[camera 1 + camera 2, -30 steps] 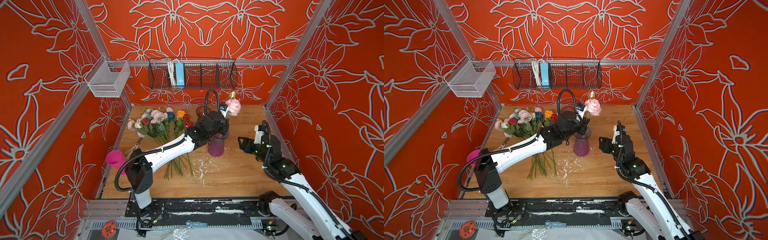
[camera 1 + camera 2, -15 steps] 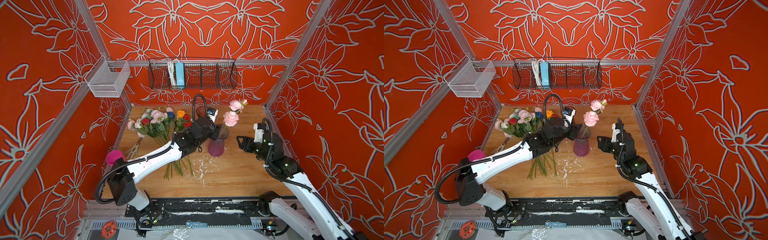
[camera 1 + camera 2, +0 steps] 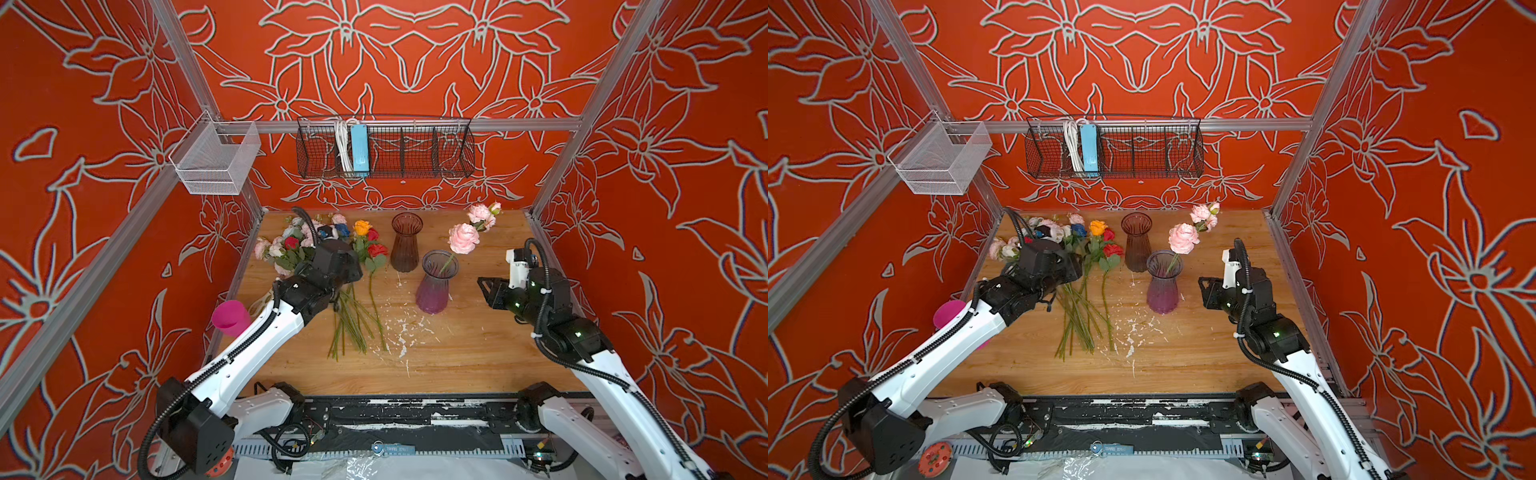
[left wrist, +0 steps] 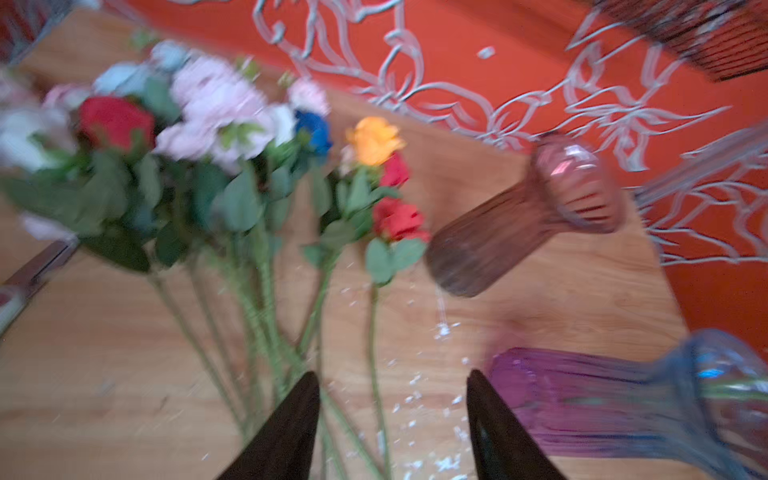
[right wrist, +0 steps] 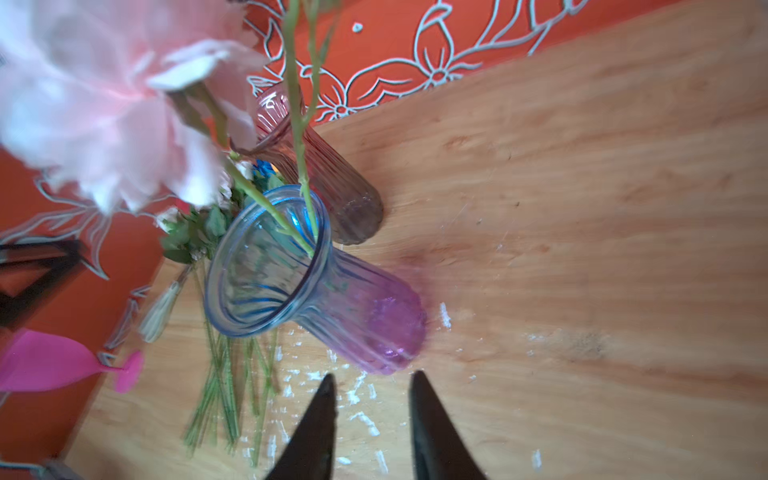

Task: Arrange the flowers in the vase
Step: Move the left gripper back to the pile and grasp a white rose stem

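Note:
The flowers (image 3: 307, 245) lie in a bunch at the table's left, blooms toward the back wall and stems (image 3: 353, 324) toward the front. One pale pink flower (image 3: 463, 238) stands with its stem in the purple vase (image 3: 436, 286) and leans right. My left gripper (image 4: 392, 382) hovers open above the stems (image 4: 266, 307), nothing between its fingers; in both top views its own wrist hides them. Just right of the vase (image 5: 291, 282), my right gripper (image 5: 374, 376) points at its base with a narrow, empty gap; its black tip shows in a top view (image 3: 1204, 284).
A brown vase (image 3: 406, 243) stands behind the purple one, beside the bunch. A pink cup (image 3: 230, 318) sits at the table's left edge. White flecks (image 3: 399, 328) dot the wood in front of the vase. A wire basket (image 3: 384, 145) hangs on the back wall.
My left gripper let go of the pink flower, which now stands in the purple vase. The left arm drew back left over the bunch. The right gripper's jaws narrowed.

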